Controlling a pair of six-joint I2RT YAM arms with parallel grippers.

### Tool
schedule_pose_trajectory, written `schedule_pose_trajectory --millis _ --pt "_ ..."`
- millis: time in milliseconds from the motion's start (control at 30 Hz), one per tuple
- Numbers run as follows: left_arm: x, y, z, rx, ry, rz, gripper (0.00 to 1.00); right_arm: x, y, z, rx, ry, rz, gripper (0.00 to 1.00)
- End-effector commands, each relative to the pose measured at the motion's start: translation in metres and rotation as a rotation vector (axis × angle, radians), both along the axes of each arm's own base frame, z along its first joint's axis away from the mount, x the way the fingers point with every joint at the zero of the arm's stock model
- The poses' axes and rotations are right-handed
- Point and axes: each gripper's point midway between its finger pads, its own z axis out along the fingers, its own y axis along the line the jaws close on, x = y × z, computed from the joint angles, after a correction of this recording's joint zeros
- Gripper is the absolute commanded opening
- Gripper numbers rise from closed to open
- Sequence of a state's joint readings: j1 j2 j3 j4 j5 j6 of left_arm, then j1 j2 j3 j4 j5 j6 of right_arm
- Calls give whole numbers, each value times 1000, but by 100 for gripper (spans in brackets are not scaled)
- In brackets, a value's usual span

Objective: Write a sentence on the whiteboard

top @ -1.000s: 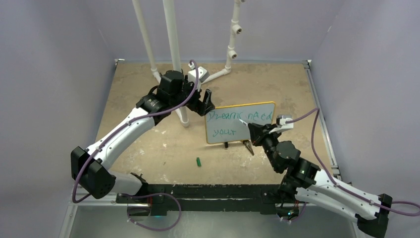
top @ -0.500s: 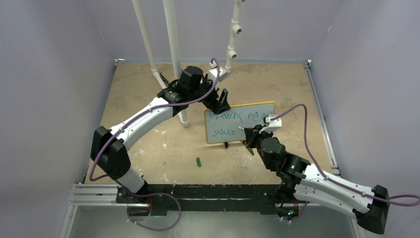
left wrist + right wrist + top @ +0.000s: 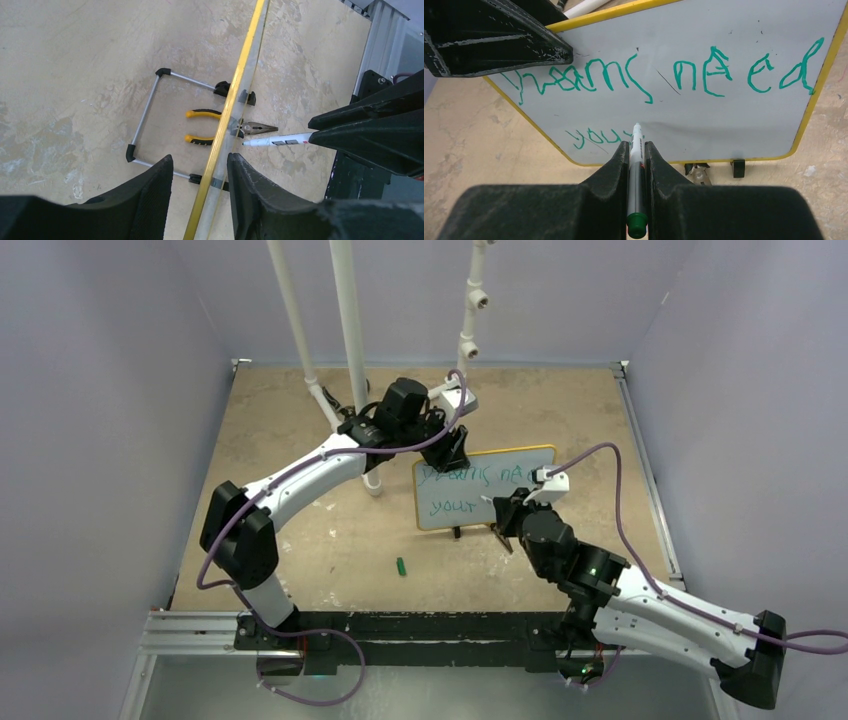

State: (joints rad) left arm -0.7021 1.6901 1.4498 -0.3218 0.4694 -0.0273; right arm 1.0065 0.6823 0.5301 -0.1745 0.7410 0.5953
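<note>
- Walls (image 3: 100, 390): plain pale lavender, on three sides.
- Tabletop (image 3: 560, 410): tan board, scuffed, with white smears.
- White pipes (image 3: 343, 300): upright, beyond and left of the left gripper (image 3: 455, 453).
- Light: even, diffuse.

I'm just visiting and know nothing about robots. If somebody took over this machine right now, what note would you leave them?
Left gripper: open, astride the top rim of the whiteboard, not clearly clamped.
Right gripper: shut on the marker, tip at the board just after "your".
Whiteboard: upright on its stand, mid-table.
Done: the sentence reads "Dreams need your" in green.
Left: probably the remaining words, since the second line holds one word only.
</note>
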Motion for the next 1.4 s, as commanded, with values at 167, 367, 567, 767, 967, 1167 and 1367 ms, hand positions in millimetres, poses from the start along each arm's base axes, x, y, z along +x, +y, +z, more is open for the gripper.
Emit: schedule_pose_trajectory --millis 167,367,567,767,967,1167,1367 --pt "-8 -6 6 -3 -63 -121 15 -2 -6 19 55 -17 -18 0" --pt "-17 3 -2 34 -50 -172 0 -6 -4 22 64 -29 20 0" --pt "-17 20 2 43 -49 -177 0 -1 -1 17 35 -26 13 0" --pt "-15 25 0 41 -34 -167 0 5 5 10 11 -25 3 0" --pt "-9 28 -6 48 -27 -143 0 7 7 1 29 -39 -2 0" --pt "1 37 -9 71 -34 -94 0 5 8 0 35 -39 8 0" --pt "6 48 -9 85 -35 -73 0 5 9 1 37 -44 22 0"
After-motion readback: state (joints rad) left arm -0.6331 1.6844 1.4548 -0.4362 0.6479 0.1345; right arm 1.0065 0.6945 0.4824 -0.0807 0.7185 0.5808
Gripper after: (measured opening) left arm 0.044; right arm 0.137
